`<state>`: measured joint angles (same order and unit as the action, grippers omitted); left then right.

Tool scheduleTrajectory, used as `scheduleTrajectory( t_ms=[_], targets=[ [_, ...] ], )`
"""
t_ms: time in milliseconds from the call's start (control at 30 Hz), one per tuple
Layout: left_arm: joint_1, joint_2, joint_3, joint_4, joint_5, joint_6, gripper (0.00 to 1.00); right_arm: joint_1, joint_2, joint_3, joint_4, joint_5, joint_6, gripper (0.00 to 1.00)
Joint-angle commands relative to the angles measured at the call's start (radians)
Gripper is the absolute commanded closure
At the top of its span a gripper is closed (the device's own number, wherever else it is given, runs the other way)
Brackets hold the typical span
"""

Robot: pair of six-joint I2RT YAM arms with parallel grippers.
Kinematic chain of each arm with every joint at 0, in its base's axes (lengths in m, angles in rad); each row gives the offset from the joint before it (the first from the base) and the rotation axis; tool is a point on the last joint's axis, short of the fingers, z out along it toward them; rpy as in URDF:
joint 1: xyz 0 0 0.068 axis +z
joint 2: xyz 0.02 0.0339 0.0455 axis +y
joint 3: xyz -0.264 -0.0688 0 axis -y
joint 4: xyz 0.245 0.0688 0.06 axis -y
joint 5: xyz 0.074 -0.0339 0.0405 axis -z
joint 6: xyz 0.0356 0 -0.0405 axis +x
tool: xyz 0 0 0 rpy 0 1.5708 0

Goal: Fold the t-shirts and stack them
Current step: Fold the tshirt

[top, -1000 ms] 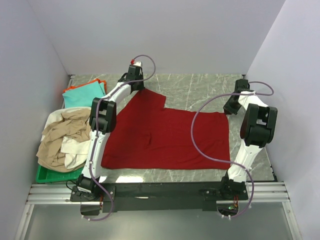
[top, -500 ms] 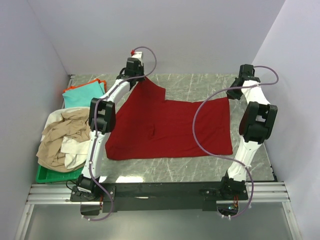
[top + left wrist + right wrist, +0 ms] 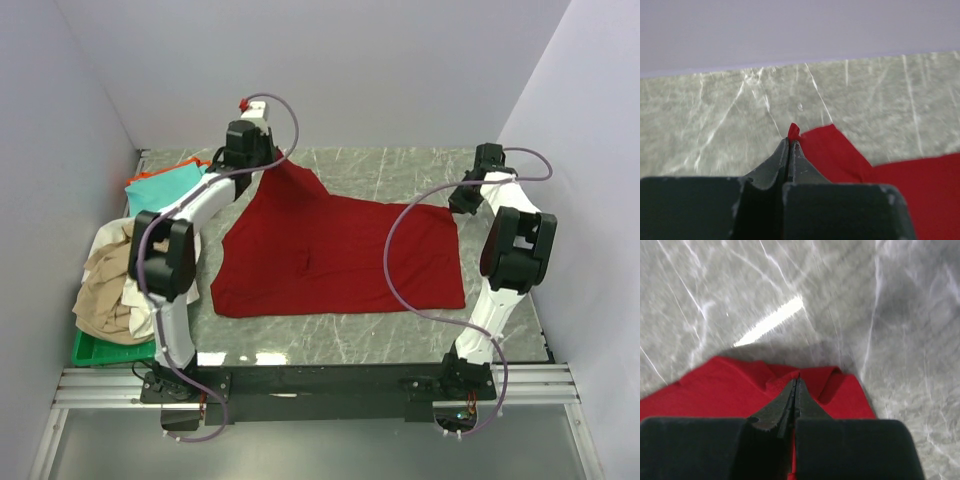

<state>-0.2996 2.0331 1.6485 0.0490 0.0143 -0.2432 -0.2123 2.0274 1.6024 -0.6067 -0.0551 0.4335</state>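
Note:
A large dark red t-shirt [image 3: 335, 258] lies spread on the marble table. My left gripper [image 3: 277, 163] is shut on its far left corner; in the left wrist view a red tip [image 3: 794, 131] pokes out past the pinched gripper [image 3: 791, 141]. My right gripper [image 3: 458, 203] is shut on the far right corner, where the cloth [image 3: 740, 385] bunches around the closed gripper [image 3: 797, 380]. A teal shirt [image 3: 160, 190] over an orange one [image 3: 204, 162] lies at the far left. Beige [image 3: 112, 290] and white [image 3: 141, 301] shirts are heaped at the left.
A green plastic tray [image 3: 105, 350] holds the heap at the near left. Grey walls close in on the left, back and right. The arms' base rail [image 3: 320, 385] runs along the near edge. A purple cable [image 3: 400, 270] loops over the red cloth.
Both grippers have pulled the red shirt's far edge toward the back wall. Its near edge slid away from the rail. The left arm's elbow swung out to the left over the heap.

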Motion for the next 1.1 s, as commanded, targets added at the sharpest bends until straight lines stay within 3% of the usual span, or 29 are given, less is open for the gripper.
scheduleTrajectory(
  t_ms=[0,267,400,667,1067],
  targets=[
    [-0.024,-0.152,-0.166,0.118,0.007,-0.028,1.0,-0.004,-0.122,-0.08,0.056,-0.017,0.01,1.0],
    [-0.052,-0.355,-0.533,0.181,-0.105,-0.057,1.0,-0.006,-0.265,-0.31,0.117,0.054,0.019,1.0],
    [-0.053,-0.465,-0.651,0.2,-0.163,-0.064,1.0,-0.01,-0.289,-0.349,0.117,0.095,0.019,1.0],
    [-0.059,-0.614,-0.806,0.169,-0.278,-0.093,1.0,-0.039,-0.384,-0.436,0.124,0.136,0.019,1.0],
    [-0.067,-0.757,-0.927,0.108,-0.329,-0.137,0.99,-0.056,-0.453,-0.53,0.137,0.136,0.019,1.0]
  ],
)
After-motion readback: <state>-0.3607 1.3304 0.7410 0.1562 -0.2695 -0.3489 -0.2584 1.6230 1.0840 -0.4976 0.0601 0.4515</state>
